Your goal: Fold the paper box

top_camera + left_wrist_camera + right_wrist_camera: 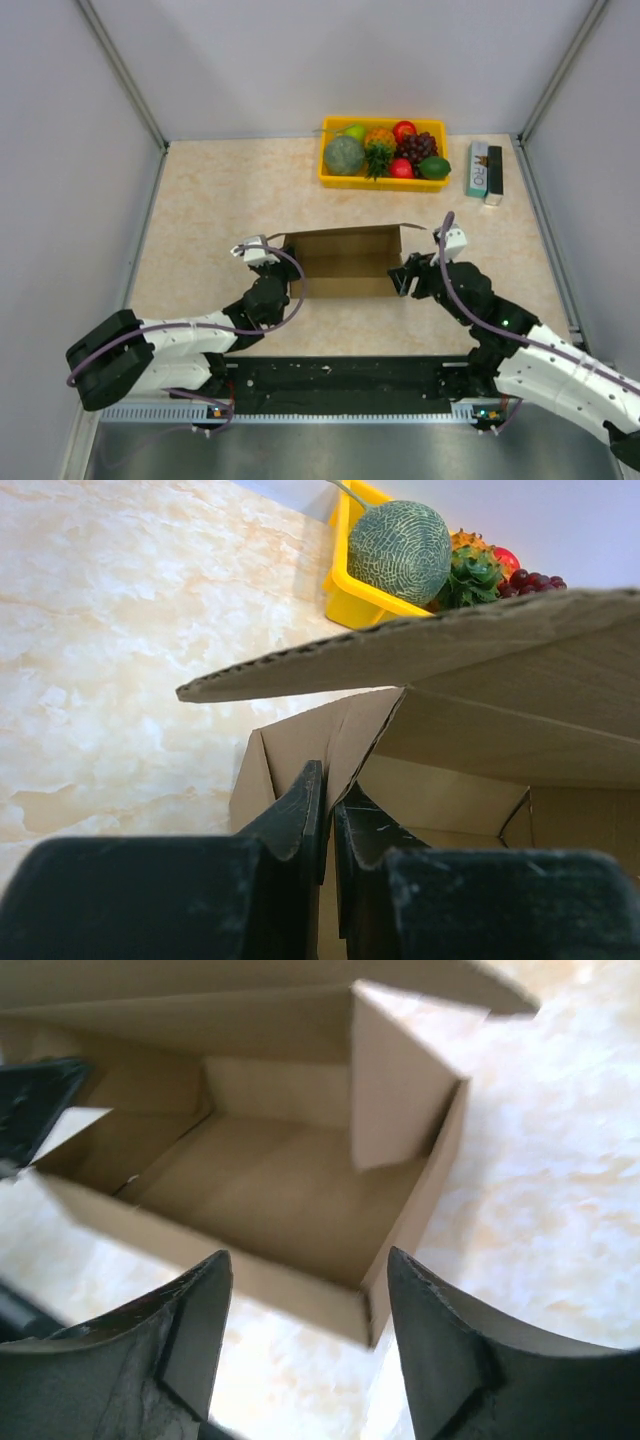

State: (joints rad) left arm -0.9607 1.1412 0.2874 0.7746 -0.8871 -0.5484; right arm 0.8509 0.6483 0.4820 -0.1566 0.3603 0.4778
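Brown corrugated cardboard: the paper box sits mid-table, open side up, between my two grippers. I see no print or label on it in any view. Its long lid panel juts out over my left wrist camera, with the fluted edge showing.

My left gripper is nearly closed, its fingers pinching the thin edge of the box's left side flap. My right gripper is spread wide and holds nothing. The box's near right corner lies in the gap between its fingers, and I can't tell if it touches them. The right side flap stands upright, folded inward.

The only lettering is on the small green-white-black carton, far right, and it is too small to read. Just left of the carton is a yellow tray of fruit, with a netted green melon, grapes and red fruit. The tray is well apart from the box.

The table has a beige marbled, matte top. Plain grey walls enclose it on three sides, with metal corner posts.
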